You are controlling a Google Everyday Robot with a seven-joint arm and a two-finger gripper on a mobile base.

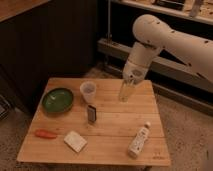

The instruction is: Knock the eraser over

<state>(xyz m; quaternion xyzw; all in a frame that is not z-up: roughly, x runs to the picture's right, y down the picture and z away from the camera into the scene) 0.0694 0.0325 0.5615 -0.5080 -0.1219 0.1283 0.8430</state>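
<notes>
The eraser (91, 113) is a small dark slim block with a lighter face. It stands upright near the middle of the wooden table (115, 130), just in front of the clear plastic cup (88, 91). My gripper (125, 92) hangs from the white arm over the far right part of the table, well to the right of the eraser and apart from it.
A green bowl (57, 99) sits at the left. An orange carrot-like piece (45, 133) lies at the front left. A pale flat block (75, 141) lies in front of the eraser. A white bottle (139, 140) lies at the front right. Dark cabinets and a shelf stand behind.
</notes>
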